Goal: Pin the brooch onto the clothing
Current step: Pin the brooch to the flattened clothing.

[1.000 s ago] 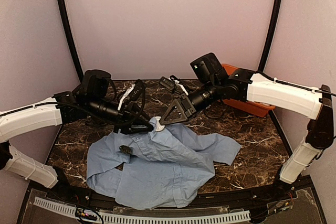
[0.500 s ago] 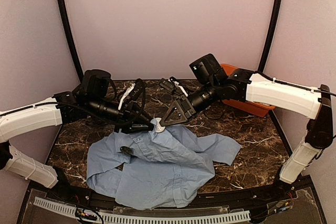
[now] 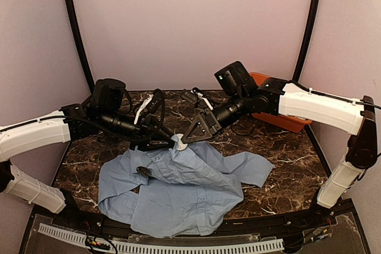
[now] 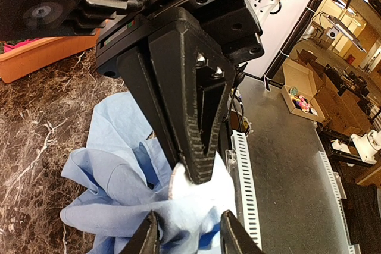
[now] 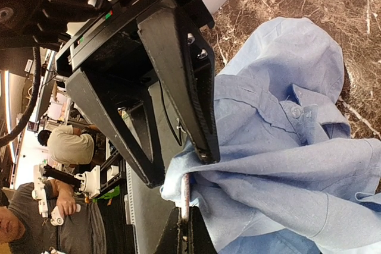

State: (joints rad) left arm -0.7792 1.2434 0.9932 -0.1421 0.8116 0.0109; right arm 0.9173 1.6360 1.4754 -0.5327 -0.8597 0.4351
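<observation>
The clothing, a light blue shirt (image 3: 190, 191) (image 4: 107, 176) (image 5: 286, 147), lies crumpled on the dark marble table (image 3: 292, 168). One fold of it is lifted at the back. A small dark round piece rests on the shirt's left part. My left gripper (image 3: 169, 143) (image 4: 187, 224) holds the lifted fold between its fingers. My right gripper (image 3: 182, 138) (image 5: 186, 211) is shut on the brooch, a thin pale disc (image 4: 177, 185) (image 5: 186, 191), which presses against that same fold. The two grippers' tips meet there.
An orange bin (image 3: 280, 114) (image 4: 36, 57) stands at the back right behind the right arm. A white slotted rail (image 3: 178, 246) runs along the near table edge. Black frame posts (image 3: 76, 34) rise at both back corners.
</observation>
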